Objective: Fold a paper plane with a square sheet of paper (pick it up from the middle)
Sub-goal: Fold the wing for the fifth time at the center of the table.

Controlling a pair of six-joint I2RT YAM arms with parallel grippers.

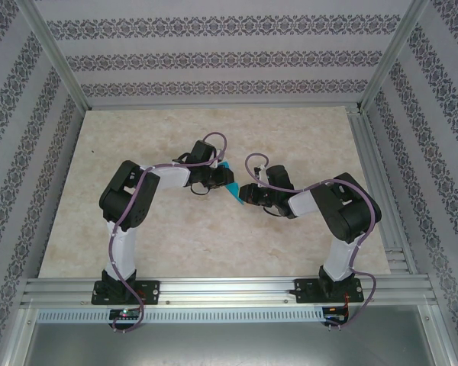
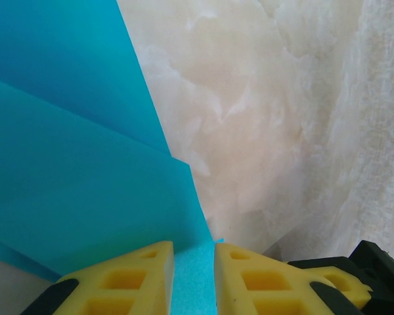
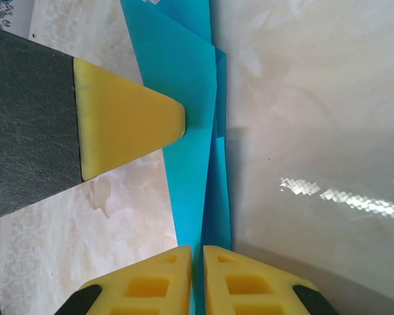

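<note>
The teal-blue sheet of paper [image 1: 227, 183] is folded into a narrow, layered, pointed shape and hangs between my two grippers above the table's middle. My left gripper [image 1: 217, 181] grips it partway along its length. In the left wrist view the yellow fingers [image 2: 138, 275] have teal paper [image 2: 85, 164] between them, and the folded layers fan out up and to the left. My right gripper [image 1: 243, 195] is shut on the narrow end; its fingers [image 3: 233, 279] nearly meet on the paper [image 3: 194, 118]. One left fingertip [image 3: 128, 125] rests against the paper's flat side.
The beige marble-patterned table [image 1: 137, 229] lies under both arms. An aluminium rail [image 1: 229, 288] runs along the near edge by the arm bases. Patterned walls [image 1: 214, 57] and frame posts stand at the back and sides.
</note>
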